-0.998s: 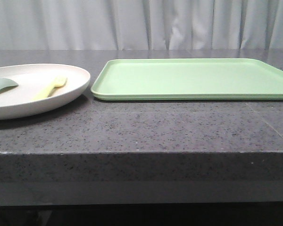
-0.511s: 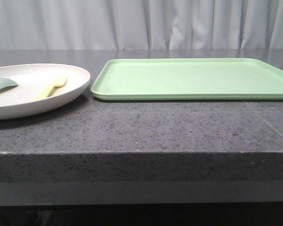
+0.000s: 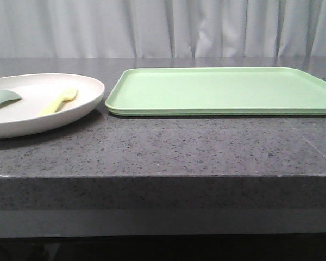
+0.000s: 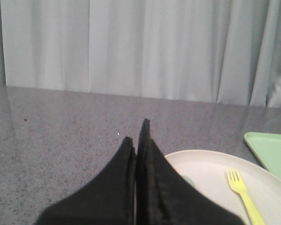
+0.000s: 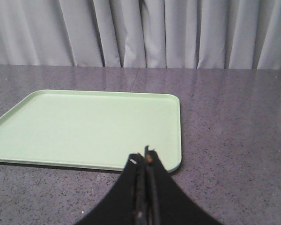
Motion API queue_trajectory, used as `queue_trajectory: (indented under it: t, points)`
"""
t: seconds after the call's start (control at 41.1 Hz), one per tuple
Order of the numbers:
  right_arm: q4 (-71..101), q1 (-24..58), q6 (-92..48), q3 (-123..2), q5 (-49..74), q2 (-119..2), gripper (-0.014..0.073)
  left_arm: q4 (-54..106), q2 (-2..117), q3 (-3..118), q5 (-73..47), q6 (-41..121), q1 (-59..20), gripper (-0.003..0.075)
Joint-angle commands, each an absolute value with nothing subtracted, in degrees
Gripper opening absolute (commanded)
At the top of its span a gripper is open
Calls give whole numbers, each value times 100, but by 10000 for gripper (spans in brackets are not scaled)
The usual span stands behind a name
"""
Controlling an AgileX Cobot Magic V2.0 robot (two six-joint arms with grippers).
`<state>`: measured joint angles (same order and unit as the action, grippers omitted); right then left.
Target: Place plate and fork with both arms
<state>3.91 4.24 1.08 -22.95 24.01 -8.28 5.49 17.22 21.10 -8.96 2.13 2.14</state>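
The plate (image 3: 38,106) is seen on the dark speckled desk (image 3: 168,147), just beside the left edge of the light green tray (image 3: 223,89), with a narrow gap between the two rims. Against the earlier front pictures, the plate's right rim sits marginally closer to the tray; otherwise nothing is seen shifted. The fork (image 3: 58,101) is laid inside the plate, on the part nearest the tray, tines pointing away from the desk's front edge. A muted green spoon (image 3: 2,99) is laid in the same plate, on the fork's far side from the tray; in the left wrist view it is mostly hidden.

The left claw (image 4: 139,138) is pressed together, nothing between the fingers, held above the plate's rim on the side away from the tray. The right claw (image 5: 145,159) is likewise closed and empty, held over the tray's near corner. Neither arm is caught by the front view.
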Motion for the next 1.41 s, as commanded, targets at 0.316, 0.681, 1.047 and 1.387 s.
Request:
queue_trajectory:
  t: [0.316, 0.681, 1.047, 1.387]
  points:
    - [402, 413, 76, -3113, 1650, -2613, -82, 562, 2988, 2823, -514, 173, 225, -12]
    - [398, 413, 72, -3113, 1481, -2625, 556, 562, 2998, 2823, -506, 173, 225, 639]
    - [398, 413, 72, -3113, 1475, -2625, 594, 562, 3203, 2989, -78, 173, 225, 622]
    - [398, 413, 72, -3113, 1486, -2625, 594, 562, 5212, 4745, -2246, 173, 225, 556]
